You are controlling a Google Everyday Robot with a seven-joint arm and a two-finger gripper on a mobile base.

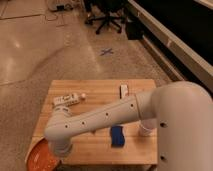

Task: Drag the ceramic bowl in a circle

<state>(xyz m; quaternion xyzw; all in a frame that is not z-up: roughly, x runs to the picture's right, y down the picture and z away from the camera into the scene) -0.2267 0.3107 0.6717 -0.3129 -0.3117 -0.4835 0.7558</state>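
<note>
low at the light wooden table's [100, 92] front-left corner, the white arm's end effector [56, 149] meets the wide shallow orange ceramic bowl [41, 158]; its grip state cannot be told

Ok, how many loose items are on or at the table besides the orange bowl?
4: a white bottle lying back left, a small packet at the back, a blue object front centre, a white cup front right. The arm may hide more. The gripper is over the ceramic bowl.

The wooden surface [102, 145] carries a white bottle [67, 99] lying far left, a small packet [124, 90] at the back, a blue item [117, 136] near centre, and a white cup [145, 130] right. The ceramic bowl [41, 157] overhangs its near-left corner, under the gripper [59, 146].
</note>
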